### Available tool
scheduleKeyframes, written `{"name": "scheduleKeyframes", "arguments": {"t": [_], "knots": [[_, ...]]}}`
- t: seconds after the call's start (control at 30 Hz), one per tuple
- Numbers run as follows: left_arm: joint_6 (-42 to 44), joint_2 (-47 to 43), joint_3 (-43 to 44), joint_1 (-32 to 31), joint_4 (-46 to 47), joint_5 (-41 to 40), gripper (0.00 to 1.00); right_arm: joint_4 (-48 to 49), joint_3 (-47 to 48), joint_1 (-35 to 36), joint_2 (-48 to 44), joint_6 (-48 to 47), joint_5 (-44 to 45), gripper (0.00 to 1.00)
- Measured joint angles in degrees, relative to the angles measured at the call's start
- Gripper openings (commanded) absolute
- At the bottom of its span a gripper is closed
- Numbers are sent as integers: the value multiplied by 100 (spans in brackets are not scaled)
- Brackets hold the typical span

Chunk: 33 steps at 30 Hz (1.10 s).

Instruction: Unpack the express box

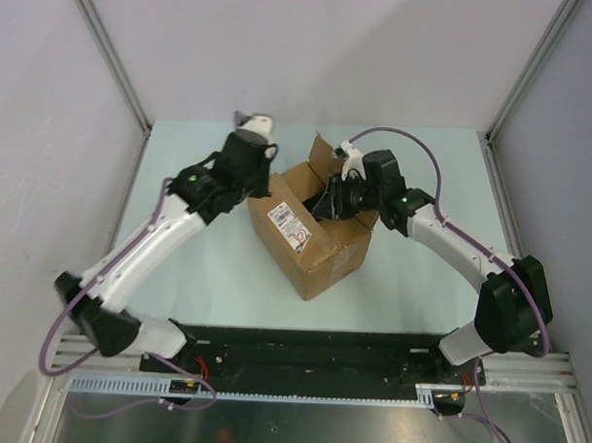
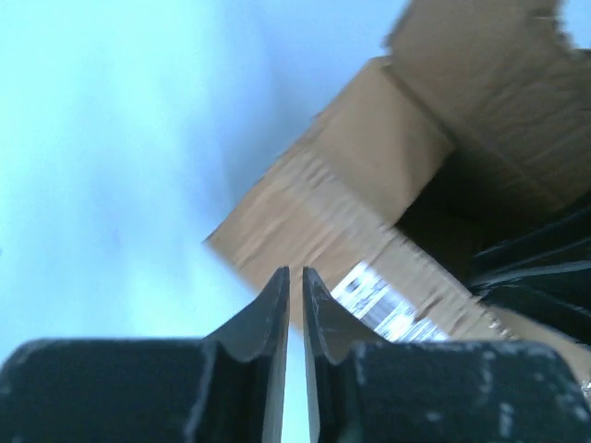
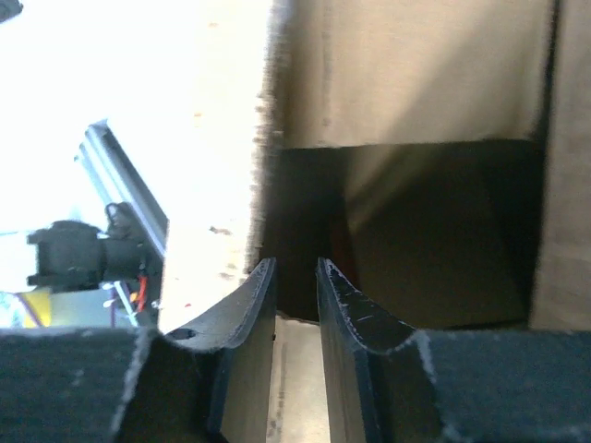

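1. You have the express box [image 1: 315, 246] sitting mid-counter [image 1: 207, 267], turned corner-on to the arm bases. Its white label [image 1: 294, 224] is on the face toward the left arm, and the top is open.
2. The rear flap [image 1: 324, 152] stands up at the far side.
3. The right pincer [image 3: 295, 266] is down in the open top with its jaws a little apart and nothing between them. A ragged-edged flap [image 3: 222, 166] stands just beside its left finger. The interior ahead is dark, so the contents cannot be told.
4. From above, the right wrist covers most of the opening.
5. The left pincer [image 2: 295, 274] is outside the box, near its far left corner. It is barely ajar and holds nothing. Whether it touches the cardboard cannot be told.
6. The black mounting plate [image 1: 311, 348] lies at the near edge.
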Motion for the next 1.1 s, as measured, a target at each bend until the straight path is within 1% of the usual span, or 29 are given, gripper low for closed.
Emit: {"name": "scheduleKeyframes", "arguments": {"t": [0.13,0.23,0.4,0.6,0.77,0.9,0.97,1.1], "knots": [[-553,-970,-730,420,-2,-415,13,234,0,26,0,39,-566,37],[-846,-1408,-1180,752,-90,-555,15,409,0,76,-2,52,-909,40],[-1049,-1486,-1340,855,-144,-584,20,745,0,236,-24,76,-1346,43],[-1126,-1587,-1279,927,-146,-601,23,1029,0,562,-114,87,-1510,46],[-1189,-1766,-1029,929,-138,-748,25,1086,0,970,-122,-26,-1443,46],[-1276,-1878,-841,935,-136,-807,27,933,0,1287,-120,-275,-1154,43],[-1274,-1853,-756,940,-120,-719,27,761,0,1464,-105,-457,-828,42],[-1272,-1637,-726,942,-92,-269,25,503,11,1823,83,-820,-61,40]]}}
